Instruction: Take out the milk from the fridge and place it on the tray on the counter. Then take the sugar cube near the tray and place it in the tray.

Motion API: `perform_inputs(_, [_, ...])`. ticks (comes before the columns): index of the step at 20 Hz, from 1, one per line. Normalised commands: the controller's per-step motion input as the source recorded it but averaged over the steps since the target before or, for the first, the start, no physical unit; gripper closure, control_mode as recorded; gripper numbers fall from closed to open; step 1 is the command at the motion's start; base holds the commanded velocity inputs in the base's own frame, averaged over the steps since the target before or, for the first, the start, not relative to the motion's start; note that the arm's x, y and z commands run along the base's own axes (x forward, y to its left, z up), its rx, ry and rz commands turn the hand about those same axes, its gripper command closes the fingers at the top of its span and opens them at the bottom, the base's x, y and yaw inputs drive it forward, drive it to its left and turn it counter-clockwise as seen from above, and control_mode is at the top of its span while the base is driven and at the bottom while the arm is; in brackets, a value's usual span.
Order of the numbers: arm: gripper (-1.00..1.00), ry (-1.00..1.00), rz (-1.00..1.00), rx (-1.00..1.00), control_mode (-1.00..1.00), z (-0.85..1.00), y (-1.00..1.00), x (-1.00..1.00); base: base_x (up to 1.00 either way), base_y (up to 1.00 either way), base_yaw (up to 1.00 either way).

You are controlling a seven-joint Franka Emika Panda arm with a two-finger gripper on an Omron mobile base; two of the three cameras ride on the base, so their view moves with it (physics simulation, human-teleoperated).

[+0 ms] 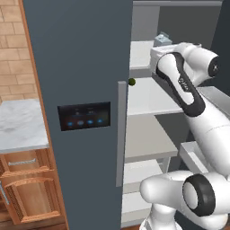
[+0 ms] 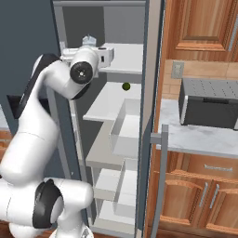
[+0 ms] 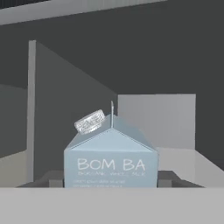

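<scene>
pale-blue milk (image 3: 111, 157) between pincer (image 3: 111, 180) fingertips, grip uncertain; base views: carton peak.

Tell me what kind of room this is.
A kitchen, rendered rather than real. The cues: an open fridge with pale shelves and a milk carton inside, a marble counter over wooden cabinets, and a toaster oven on that counter.

Both base views look forward from behind the arm into the open fridge (image 1: 81, 67), sharing its shelves. The hand view faces the milk (image 3: 110, 159) closely, level.
</scene>
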Motion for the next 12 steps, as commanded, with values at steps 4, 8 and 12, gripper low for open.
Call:
perform_inputs(4, [1.00, 0.12, 0.00, 0.03, -1.00, 0.00, 0.00, -1.00, 0.00, 0.00, 0.00])
perform_inputs(8, [1.00, 0.08, 0.00, 0.00, -1.00, 0.00, 0.00, -1.00, 0.00, 0.00, 0.00])
perform_inputs(12, [1.00, 0.05, -0.01, 0.00, -1.00, -0.18, 0.03, -1.00, 0.00, 0.00, 0.00])
